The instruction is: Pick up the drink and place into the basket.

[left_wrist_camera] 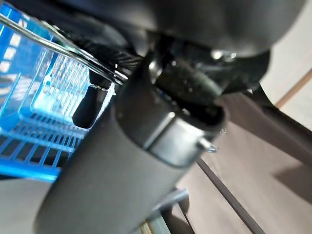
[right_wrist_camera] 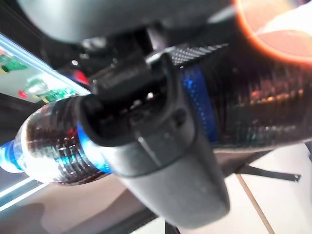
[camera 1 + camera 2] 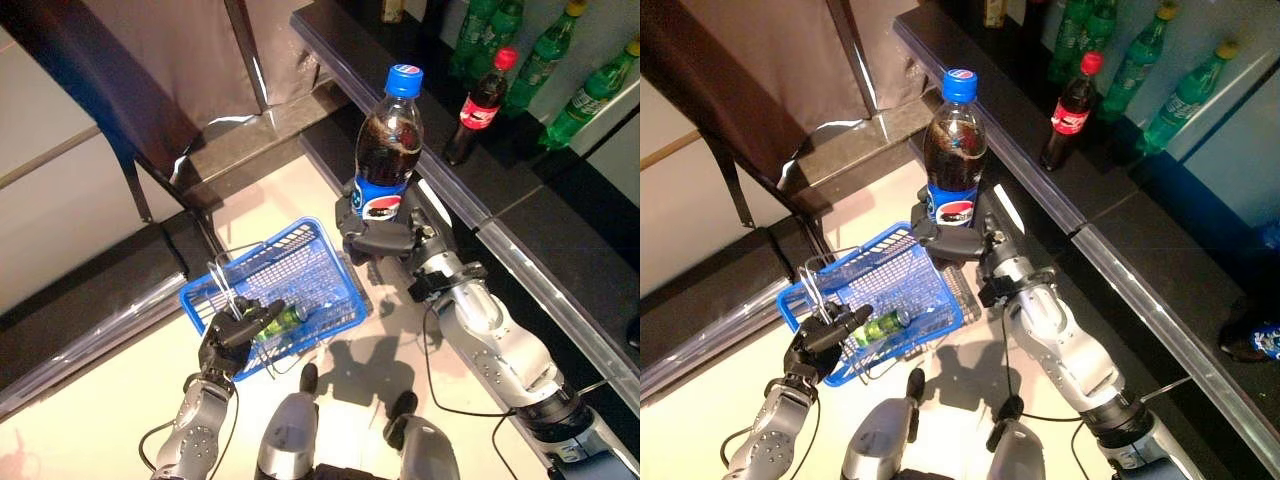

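Note:
A dark cola bottle [image 3: 389,145] with a blue cap and blue label stands upright in my right hand [image 3: 378,238], whose fingers curl round its lower body. The bottle hangs just beyond the far right corner of the blue wire basket [image 3: 322,262]. In the right wrist view the bottle [image 2: 46,146] shows past the thumb [image 2: 161,161]. My left hand [image 3: 228,340] is shut on the basket's metal handles [image 3: 222,282] at its near left side. A small green bottle [image 3: 280,320] lies inside the basket [image 3: 900,262].
A dark counter [image 3: 520,200] runs along the right, with a red-capped cola bottle [image 3: 480,105] and several green bottles [image 3: 545,50] behind it. A dark low shelf stands at the left. Pale floor [image 3: 60,420] lies under the basket.

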Available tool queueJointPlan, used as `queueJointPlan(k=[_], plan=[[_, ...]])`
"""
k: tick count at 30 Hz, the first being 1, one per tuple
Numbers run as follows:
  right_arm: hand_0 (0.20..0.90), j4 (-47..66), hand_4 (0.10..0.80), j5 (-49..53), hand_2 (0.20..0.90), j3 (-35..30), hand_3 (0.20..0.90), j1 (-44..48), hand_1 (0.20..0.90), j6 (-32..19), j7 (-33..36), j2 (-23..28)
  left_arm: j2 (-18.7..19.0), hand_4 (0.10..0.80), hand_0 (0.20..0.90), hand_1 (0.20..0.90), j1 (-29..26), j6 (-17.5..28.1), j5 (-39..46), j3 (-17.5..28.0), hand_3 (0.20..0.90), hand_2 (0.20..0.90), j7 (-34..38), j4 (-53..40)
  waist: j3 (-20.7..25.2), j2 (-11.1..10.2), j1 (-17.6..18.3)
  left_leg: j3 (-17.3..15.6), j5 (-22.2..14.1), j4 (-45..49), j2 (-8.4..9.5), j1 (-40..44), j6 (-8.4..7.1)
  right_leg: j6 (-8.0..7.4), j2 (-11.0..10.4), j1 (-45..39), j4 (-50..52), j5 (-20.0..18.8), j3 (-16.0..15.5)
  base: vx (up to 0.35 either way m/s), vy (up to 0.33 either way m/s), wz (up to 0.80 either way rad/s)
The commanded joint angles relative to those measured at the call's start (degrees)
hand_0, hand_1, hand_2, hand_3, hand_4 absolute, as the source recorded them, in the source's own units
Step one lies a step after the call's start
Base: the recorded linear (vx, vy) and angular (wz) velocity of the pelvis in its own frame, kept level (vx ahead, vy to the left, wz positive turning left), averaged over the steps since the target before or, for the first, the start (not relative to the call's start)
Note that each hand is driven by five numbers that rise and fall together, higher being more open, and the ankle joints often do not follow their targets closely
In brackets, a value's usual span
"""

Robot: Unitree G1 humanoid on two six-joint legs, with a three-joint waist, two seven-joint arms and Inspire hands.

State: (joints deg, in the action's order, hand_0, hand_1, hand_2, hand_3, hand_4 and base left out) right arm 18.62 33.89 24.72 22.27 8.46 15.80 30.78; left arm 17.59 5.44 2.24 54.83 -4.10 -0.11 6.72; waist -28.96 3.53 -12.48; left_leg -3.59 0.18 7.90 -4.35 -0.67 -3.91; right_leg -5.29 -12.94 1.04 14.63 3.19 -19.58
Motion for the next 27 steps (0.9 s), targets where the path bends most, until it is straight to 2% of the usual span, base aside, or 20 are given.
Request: queueJointPlan(k=[1,10,18,27], plan=[[0.3,6.61,0.1,-0.2,0.3,2.7,0.2,10.39,0.3,-6.57,2.46,-4.83,6.76,0.1,0.3,0.3,-1.73,6.95,0.4,0.43,0.2,0.3,-9.31,-16.98,13.91,-1.5,-0.92,3.64,0.51,2.56,2.03,-2.21,-0.39,2.74,3.49,-5.99,-2.67,2.83,-1.14,-0.003,-0.026,0.15],[0.3,3.15,0.1,0.47,0.3,6.67,0.2,11.57,0.3,-5.49,6.77,-7.07,8.74,0.1,0.3,0.3,-4.61,2.15,4.42,-2.48,0.2,0.3,-13.53,-25.62,13.59,-1.92,-2.8,6.16,0.72,2.99,2.71,-2.97,-0.16,2.48,3.46,-6.46,-2.93,2.43,-2.81,-0.008,-0.033,0.14],[0.3,-1.38,0.1,-2.12,0.3,10.72,0.2,12.92,0.3,-3.41,10.89,-10.11,12.32,0.1,0.3,0.3,-9.15,-0.61,5.62,-5.05,0.2,0.3,-20.02,-31.92,13.74,-1.91,-4.02,7.9,1.04,3.33,3.46,-3.42,-0.15,2.27,3.16,-7.0,-3.04,2.11,-3.93,0.008,-0.006,0.06],[0.3,-5.47,0.1,-2.16,0.3,11.87,0.2,11.87,0.3,-1.72,12.71,-12.1,13.59,0.1,0.3,0.3,-10.12,-3.11,9.8,-3.49,0.2,0.3,-25.4,-36.1,14.25,-1.73,-5.18,9.03,1.03,3.91,4.14,-3.77,-0.27,2.15,2.68,-7.45,-2.75,2.18,-5.02,0.028,0.008,0.08]])
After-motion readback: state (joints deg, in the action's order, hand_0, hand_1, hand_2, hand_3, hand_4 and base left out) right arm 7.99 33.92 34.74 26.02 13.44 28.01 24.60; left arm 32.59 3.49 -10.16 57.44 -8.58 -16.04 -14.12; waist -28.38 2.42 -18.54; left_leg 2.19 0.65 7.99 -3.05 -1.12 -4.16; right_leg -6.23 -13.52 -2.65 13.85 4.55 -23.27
